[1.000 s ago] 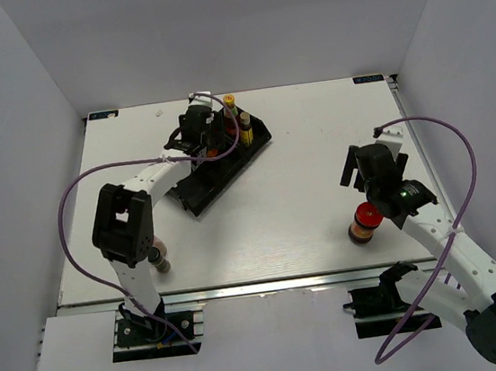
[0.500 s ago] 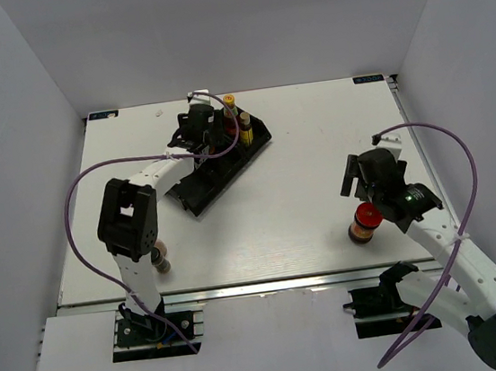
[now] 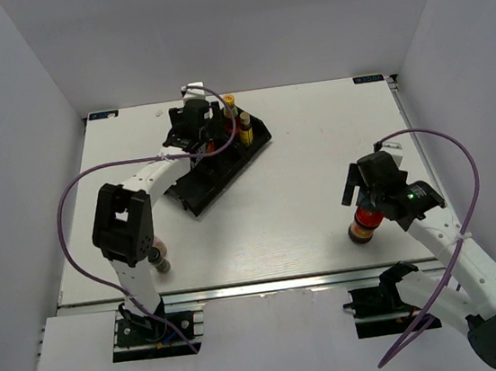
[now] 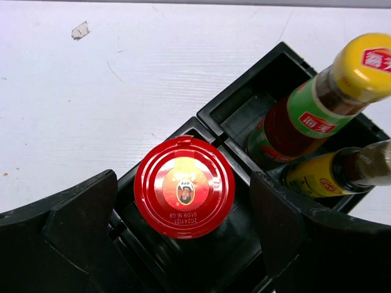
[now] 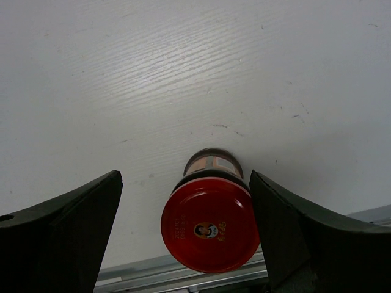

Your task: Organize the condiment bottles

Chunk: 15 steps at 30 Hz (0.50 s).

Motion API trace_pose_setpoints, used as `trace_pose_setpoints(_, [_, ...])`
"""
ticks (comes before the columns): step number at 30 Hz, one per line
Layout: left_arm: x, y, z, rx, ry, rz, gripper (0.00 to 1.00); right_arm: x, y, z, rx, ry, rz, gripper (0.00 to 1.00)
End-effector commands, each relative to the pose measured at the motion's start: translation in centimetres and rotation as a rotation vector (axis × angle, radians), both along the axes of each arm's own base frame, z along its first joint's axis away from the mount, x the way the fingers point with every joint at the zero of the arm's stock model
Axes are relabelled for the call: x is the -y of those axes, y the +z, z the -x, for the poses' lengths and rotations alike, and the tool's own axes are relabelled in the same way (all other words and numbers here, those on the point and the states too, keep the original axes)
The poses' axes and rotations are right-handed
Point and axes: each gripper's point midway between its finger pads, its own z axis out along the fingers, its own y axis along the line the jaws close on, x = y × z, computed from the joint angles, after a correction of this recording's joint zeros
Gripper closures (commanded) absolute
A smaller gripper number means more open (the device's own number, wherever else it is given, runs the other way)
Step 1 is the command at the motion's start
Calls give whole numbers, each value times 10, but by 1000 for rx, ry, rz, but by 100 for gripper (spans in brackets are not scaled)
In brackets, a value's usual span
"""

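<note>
Far edge, left of the middle: black tray (image 3: 197, 194), set slantwise on the white tabletop (image 5: 183, 73). Left gripper (image 4: 182, 180) directly above it, jaws spread wide, clamping nothing. Straddles a red-lidded jar (image 4: 184, 187) and leaves a clear gap on either side of the lid. Jar upright in the compartment next to the tray's end compartment, the end closest to the far edge, lid facing the wrist camera.

In that end compartment: a yellow-capped bottle (image 4: 366, 58) of dark sauce with a green label, and just beside it a tan-capped bottle (image 4: 330, 174) with a yellow label. Both standing, both clear of the gripper.

Near edge, toward the right corner: a second red-lidded jar (image 5: 208, 227), upright on the bare tabletop, well apart from the tray. Right gripper (image 5: 183, 180) over it, jaws likewise wide apart, holding nothing. Brackets the jar from both sides without touching it, as the wrist view shows.

Near edge, toward the left corner: a small bottle (image 3: 162, 265), standing close behind the left arm and partly hidden by it. Cannot tell its cap colour with any certainty.
</note>
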Motion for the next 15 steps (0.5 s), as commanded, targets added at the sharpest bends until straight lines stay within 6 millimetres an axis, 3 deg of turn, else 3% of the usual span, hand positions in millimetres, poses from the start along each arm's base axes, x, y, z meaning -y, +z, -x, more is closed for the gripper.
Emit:
trace_pose_setpoints(1, [1,70,2,128,-12,72,2,1,7,7,-11,-32,-30,11])
trace_pose_setpoints(7, [9,93,25,107,-67,162,2,5,-8,16,-79,-58,-8,11])
trace_pose_setpoints(8, [7,88,33,83,-67,166,2,9,-9,17,-86,-80,6,11])
trace_pose_setpoints(9, [6,102,42,103,-69,202,2,10,-11,19,-93,-89,7,11])
trace_pose_setpoints(11, [4,105,55,101,-73,234,2,7,-14,21,-106,-83,-7,11])
trace_pose_setpoints(12, [1,95,66,74,-63,257,2,6,-16,22,-114,-79,-12,11])
trace_pose_setpoints(13, [-2,105,77,88,-65,284,2,6,-18,23,-121,-79,-15,11])
trace_pose_setpoints(14, [-3,101,85,79,-67,299,2,4,-21,25,-132,-72,-22,11])
trace_pose_setpoints(15, [-5,78,97,33,-67,302,2,4,-25,27,-144,-72,-20,11])
